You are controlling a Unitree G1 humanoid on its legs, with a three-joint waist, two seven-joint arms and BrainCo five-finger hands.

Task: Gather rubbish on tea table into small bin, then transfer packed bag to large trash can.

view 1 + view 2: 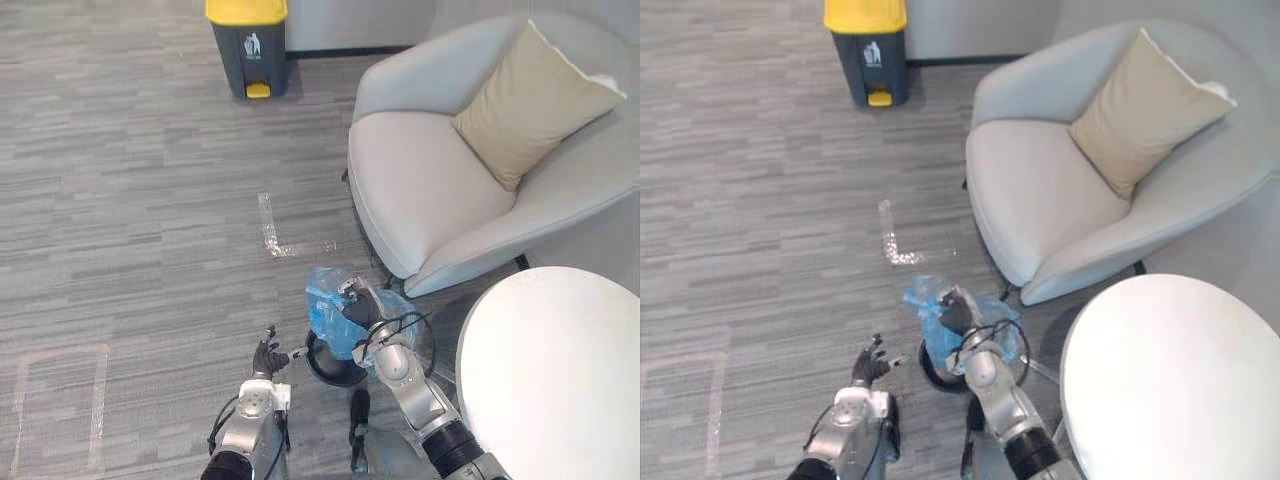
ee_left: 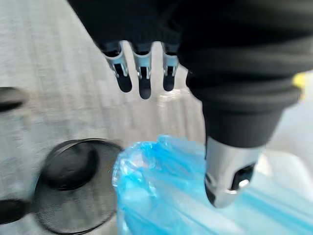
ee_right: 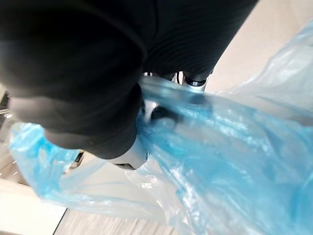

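Right hand (image 1: 362,305) holds the blue bag (image 1: 325,300) by the small bin (image 1: 330,368).
Its fingers are clenched on the bag's bunched top. The black mesh bin stands on the floor at the white bench's (image 1: 560,380) 9 o'clock. The left hand (image 1: 267,356) hovers at the bin's 9 o'clock, fingers (image 2: 144,85) released. The yellow-lidded large trash can (image 1: 248,45) stands well apart at 12 o'clock.

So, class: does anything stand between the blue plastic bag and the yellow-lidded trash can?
Nothing visible does. From the blue plastic bag, held by the right robot hand, to the yellow-lidded grey trash can runs floor with flat tape marks; the pale armchair stands aside.
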